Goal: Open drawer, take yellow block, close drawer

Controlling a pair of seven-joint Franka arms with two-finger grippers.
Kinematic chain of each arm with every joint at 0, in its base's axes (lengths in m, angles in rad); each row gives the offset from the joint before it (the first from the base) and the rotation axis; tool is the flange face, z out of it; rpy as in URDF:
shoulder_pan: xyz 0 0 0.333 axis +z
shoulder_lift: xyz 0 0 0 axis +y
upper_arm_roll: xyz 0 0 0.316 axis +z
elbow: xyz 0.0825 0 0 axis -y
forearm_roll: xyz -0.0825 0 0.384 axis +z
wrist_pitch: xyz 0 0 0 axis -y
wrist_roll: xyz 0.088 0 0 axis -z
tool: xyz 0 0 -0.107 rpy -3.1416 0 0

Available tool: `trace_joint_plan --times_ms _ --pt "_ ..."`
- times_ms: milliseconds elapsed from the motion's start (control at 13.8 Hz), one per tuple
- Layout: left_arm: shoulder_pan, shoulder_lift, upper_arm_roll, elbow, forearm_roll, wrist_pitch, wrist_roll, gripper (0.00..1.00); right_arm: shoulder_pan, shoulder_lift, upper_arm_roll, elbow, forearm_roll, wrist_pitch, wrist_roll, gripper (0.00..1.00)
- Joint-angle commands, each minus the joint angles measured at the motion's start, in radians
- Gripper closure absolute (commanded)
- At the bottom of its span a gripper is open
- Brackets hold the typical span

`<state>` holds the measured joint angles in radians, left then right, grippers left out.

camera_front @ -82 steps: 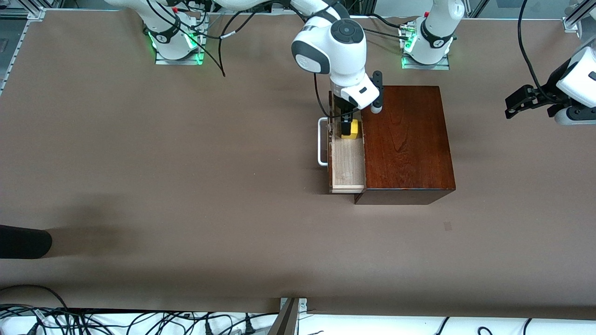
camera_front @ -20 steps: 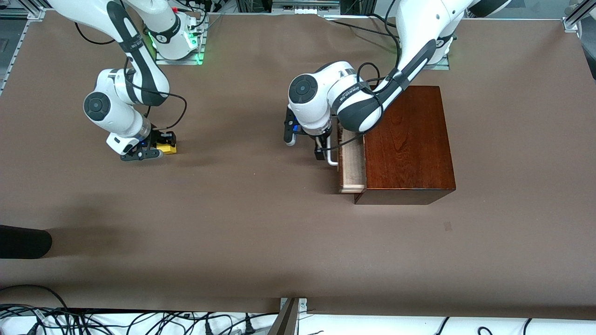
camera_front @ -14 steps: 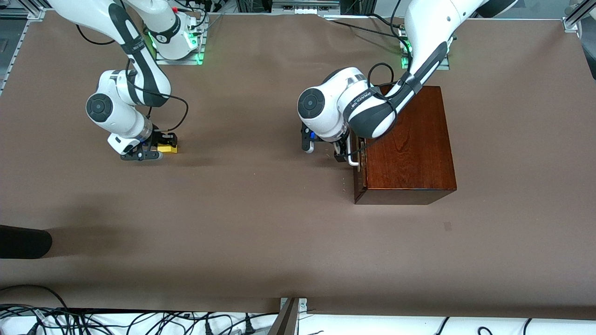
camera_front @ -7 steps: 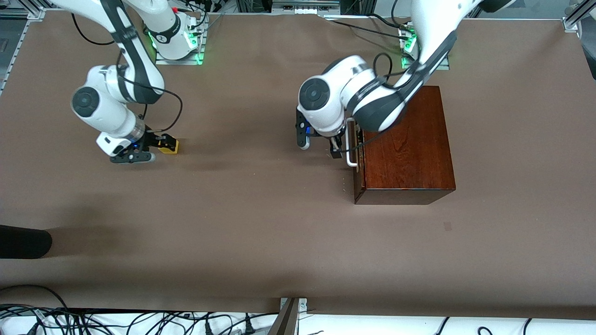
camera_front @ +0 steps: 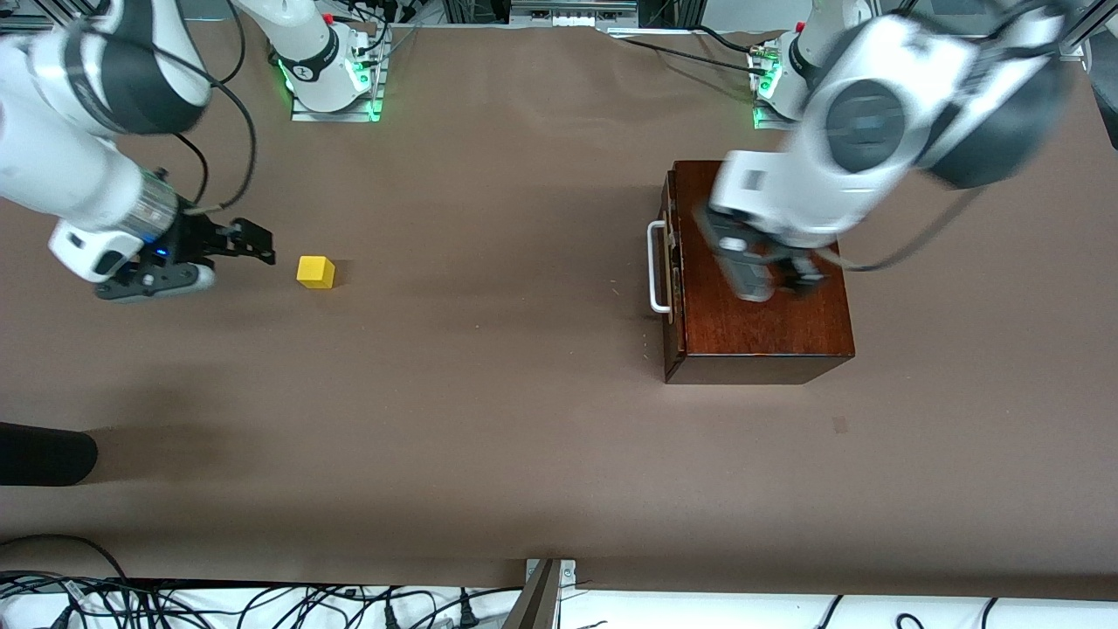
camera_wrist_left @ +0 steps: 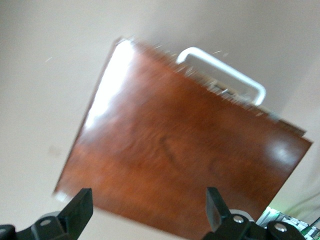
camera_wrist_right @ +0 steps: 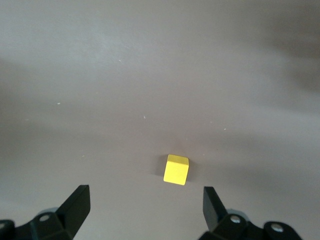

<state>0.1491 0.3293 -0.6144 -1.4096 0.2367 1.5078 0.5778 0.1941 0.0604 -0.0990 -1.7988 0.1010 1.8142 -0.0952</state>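
Note:
The yellow block [camera_front: 315, 272] sits alone on the brown table toward the right arm's end; it also shows in the right wrist view [camera_wrist_right: 176, 169]. My right gripper [camera_front: 234, 262] is open and empty, raised beside the block and apart from it [camera_wrist_right: 145, 197]. The drawer [camera_front: 670, 262] is shut flush in the mahogany box [camera_front: 769, 323], with its white loop handle [camera_front: 655, 266] sticking out. My left gripper [camera_front: 776, 279] is open and empty in the air over the box top [camera_wrist_left: 175, 160]. The handle [camera_wrist_left: 225, 75] shows past the box's edge, and the left gripper's own view shows it open [camera_wrist_left: 147, 202].
A black object [camera_front: 44, 454] lies at the table's edge at the right arm's end, nearer the front camera. Cables [camera_front: 262, 607] run along the front edge. The arm bases [camera_front: 327, 70] stand at the back edge.
My right gripper has let go of the yellow block and drawn back from it. My left gripper has left the drawer handle and risen over the box. The drawer has been shut.

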Motion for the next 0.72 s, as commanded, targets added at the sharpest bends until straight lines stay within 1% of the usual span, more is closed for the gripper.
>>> trace_joint_plan --times_ms 0,72,145,217,290,362,434,507,579,652 --pt "0.096 -0.027 -0.004 0.039 -0.007 -0.075 -0.004 0.0 -0.01 0.001 0.01 0.158 0.002 -0.16 -0.032 0.0" --pt "0.113 -0.033 -0.001 0.076 0.007 -0.107 -0.009 0.0 -0.012 0.004 0.012 0.206 0.002 -0.211 -0.031 0.0" --pt "0.137 -0.036 0.002 0.122 0.022 -0.13 -0.012 0.0 -0.013 0.005 0.022 0.243 0.0 -0.239 -0.031 0.0" --pt "0.16 -0.047 0.017 0.141 0.016 -0.135 -0.021 0.0 -0.013 0.007 0.028 0.269 -0.018 -0.246 -0.038 0.0" --pt "0.144 -0.077 0.086 0.138 0.007 -0.129 -0.071 0.0 -0.01 0.006 0.03 0.271 -0.036 -0.248 -0.056 0.0" --pt "0.092 -0.097 0.173 0.136 -0.016 -0.124 -0.154 0.0 -0.007 0.002 0.028 0.268 -0.043 -0.248 -0.075 0.0" --pt "0.023 -0.14 0.303 0.117 -0.058 -0.098 -0.245 0.0 -0.007 0.002 0.028 0.268 -0.044 -0.248 -0.081 0.0" --pt "-0.053 -0.191 0.417 0.056 -0.121 -0.039 -0.351 0.0 -0.005 0.005 0.03 0.269 -0.049 -0.246 -0.081 0.0" --pt "-0.097 -0.255 0.517 -0.025 -0.198 0.006 -0.452 0.0 -0.001 0.006 0.03 0.269 -0.075 -0.245 -0.078 0.0" --pt "-0.121 -0.309 0.583 -0.102 -0.244 0.043 -0.522 0.0 0.001 0.007 0.03 0.269 -0.092 -0.246 -0.072 0.0"
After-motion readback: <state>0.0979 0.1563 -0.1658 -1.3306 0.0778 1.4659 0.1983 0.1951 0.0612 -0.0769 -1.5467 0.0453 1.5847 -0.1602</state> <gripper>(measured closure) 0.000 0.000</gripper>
